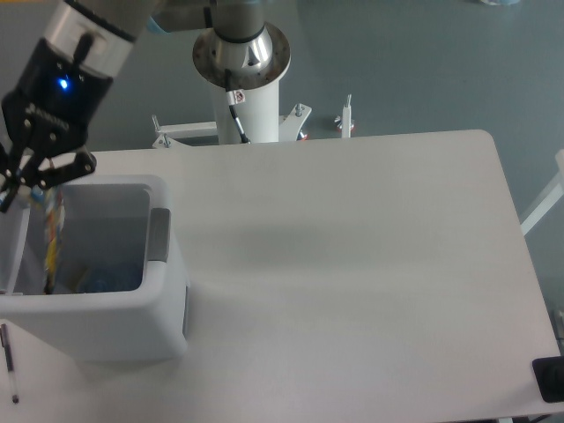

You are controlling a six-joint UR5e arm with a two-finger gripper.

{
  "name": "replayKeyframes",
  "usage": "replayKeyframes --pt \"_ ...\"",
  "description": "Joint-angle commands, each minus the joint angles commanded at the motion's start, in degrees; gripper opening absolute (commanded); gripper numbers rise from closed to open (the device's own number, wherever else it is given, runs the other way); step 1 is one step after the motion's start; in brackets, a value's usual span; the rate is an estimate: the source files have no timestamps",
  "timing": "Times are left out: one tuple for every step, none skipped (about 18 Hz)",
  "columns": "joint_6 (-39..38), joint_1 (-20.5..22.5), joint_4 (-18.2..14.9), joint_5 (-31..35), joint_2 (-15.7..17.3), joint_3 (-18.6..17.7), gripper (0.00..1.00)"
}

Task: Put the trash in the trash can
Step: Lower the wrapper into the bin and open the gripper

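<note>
Camera view from overhead, starting at the far left: a thin dark pen (9, 361) lies on the white table (352, 264) just beside the trash can (97, 330), near the table's front corner. Above it the gripper (33, 181) hangs over the bin's back left corner, its black fingers (63, 169) closed, with the wrapper pinched between them. The arm (84, 44) slants down to it from the upper middle of the picture, wrist pointing down and to the left, a small blue light glowing on the black wrist housing.

Just under the gripper, inside the bin against its left wall, hangs the snack wrapper (50, 233), seen almost edge on as a narrow strip of orange, yellow and silver (it looks blurred, so the print cannot be read). It is held in the fingers. At the bottom of the bin, to the right of the wrapper, something bluish (110, 280) lies in shadow; whether that is the bottle I cannot tell.

The trash can itself is a white, rounded box with its mouth open to the camera, and a grey panel (158, 236) sits on its right rim. It occupies the table's left end.

Further right comes the arm's white pedestal (242, 88) behind the table's back edge.
</note>
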Motion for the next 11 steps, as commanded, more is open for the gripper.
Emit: replayKeyframes --pt "0.2 0.0 0.0 0.0 0.0 -0.2 0.18" --pt "0.8 0.0 0.1 0.0 -0.2 0.0 0.46" --pt "2.0 0.0 0.0 0.1 -0.3 0.2 0.70" --pt "3.1 0.1 0.0 1.0 -0.1 0.3 1.00" --pt "3.5 0.1 -0.1 2.6 0.0 0.3 1.00" --pt "3.7 0.3 -0.2 4.2 0.1 0.5 1.00" --pt "3.7 0.4 -0.1 5.4 0.1 0.7 1.00" --pt "3.9 1.0 -0.1 6.0 0.0 0.9 1.00" --pt "4.4 2.4 -0.1 6.2 0.1 1.0 1.00" --pt "5.0 3.8 -0.1 6.2 0.2 1.1 1.00" --pt "5.4 5.2 -0.1 6.2 0.2 1.4 1.00"
